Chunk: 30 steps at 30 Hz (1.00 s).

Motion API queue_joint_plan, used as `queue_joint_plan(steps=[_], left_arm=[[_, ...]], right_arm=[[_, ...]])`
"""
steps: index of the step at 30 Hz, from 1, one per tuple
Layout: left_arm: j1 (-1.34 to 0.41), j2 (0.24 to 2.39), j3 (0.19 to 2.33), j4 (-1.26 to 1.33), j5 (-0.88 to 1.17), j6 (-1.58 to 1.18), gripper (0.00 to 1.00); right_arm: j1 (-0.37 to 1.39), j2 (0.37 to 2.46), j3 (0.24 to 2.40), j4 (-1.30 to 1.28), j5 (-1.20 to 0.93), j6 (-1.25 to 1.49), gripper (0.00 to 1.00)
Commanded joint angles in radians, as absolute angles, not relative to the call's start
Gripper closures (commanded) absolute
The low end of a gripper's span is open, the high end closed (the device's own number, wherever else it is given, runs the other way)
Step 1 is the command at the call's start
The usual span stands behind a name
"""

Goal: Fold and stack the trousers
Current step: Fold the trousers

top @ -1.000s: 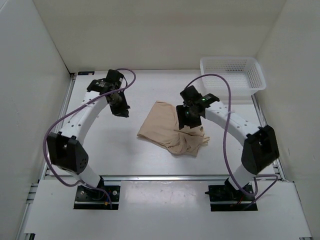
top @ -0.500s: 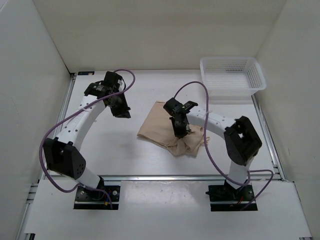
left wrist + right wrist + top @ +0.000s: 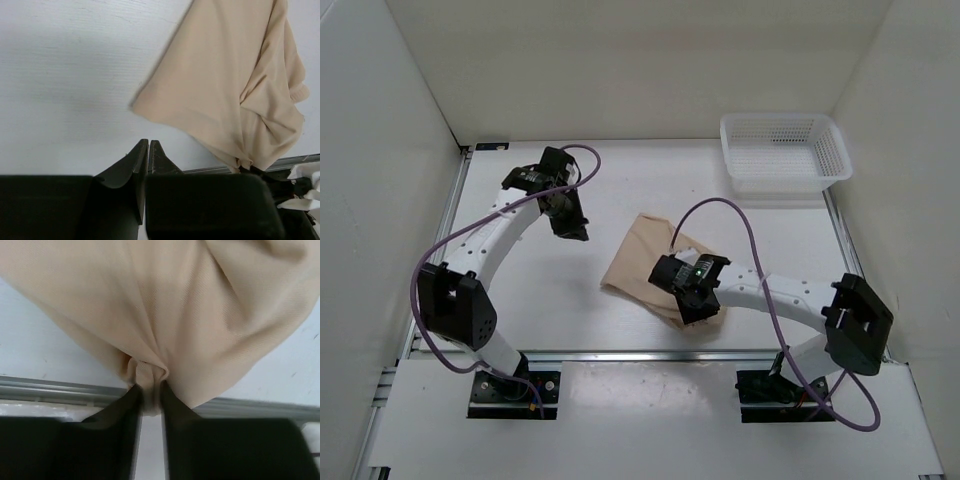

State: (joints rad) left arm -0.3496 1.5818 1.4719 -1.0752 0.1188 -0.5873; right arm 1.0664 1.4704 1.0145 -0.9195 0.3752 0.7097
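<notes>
the left gripper point(image 3: 572, 224) hovers over the bare white table point(image 3: 535, 290), left of the cloth and apart from it; the left wrist view shows its fingers point(image 3: 140, 157) pressed together on nothing. the trousers point(image 3: 642, 258) lie bunched in the middle of the table, long axis running from far to near and slanting to the right, with a broad flat corner pointing near-left and the gathered end pointing near-right. the right gripper point(image 3: 693, 302) is clamped on that gathered end, fabric pinched between its fingers point(image 3: 172, 400). a white mesh basket point(image 3: 785, 182) sits in the far right corner, well apart.
</notes>
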Motion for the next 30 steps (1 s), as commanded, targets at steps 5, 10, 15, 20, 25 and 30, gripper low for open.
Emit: queue_joint_plan(steps=[5, 10, 15, 20, 25, 30], left_arm=[[-0.377, 1.601, 1.477, -1.048, 0.147, -0.571, 0.79], [-0.434, 1.646, 1.486, -1.008, 0.187, -0.581, 0.79], [-0.511, 1.724, 1.465, -0.953, 0.213, -0.614, 0.82], [-0.569, 1.830, 1.456, -0.891, 0.262, -0.626, 0.84], [-0.597, 1.959, 1.486, -0.882, 0.262, -0.617, 0.85], [-0.597, 2.005, 1.474, -0.870, 0.253, -0.617, 0.88]], right_arm=[[1.077, 1.358, 1.147, -0.986, 0.526, 0.730, 0.27], [0.953, 1.477, 1.282, -0.953, 0.523, 0.643, 0.47], [0.847, 1.604, 1.313, -0.892, 0.460, 0.569, 0.66], [0.787, 1.667, 1.275, -0.838, 0.405, 0.535, 0.53], [0.733, 1.726, 1.229, -0.744, 0.332, 0.493, 0.51], [0.687, 1.764, 1.174, -0.684, 0.235, 0.483, 0.63]])
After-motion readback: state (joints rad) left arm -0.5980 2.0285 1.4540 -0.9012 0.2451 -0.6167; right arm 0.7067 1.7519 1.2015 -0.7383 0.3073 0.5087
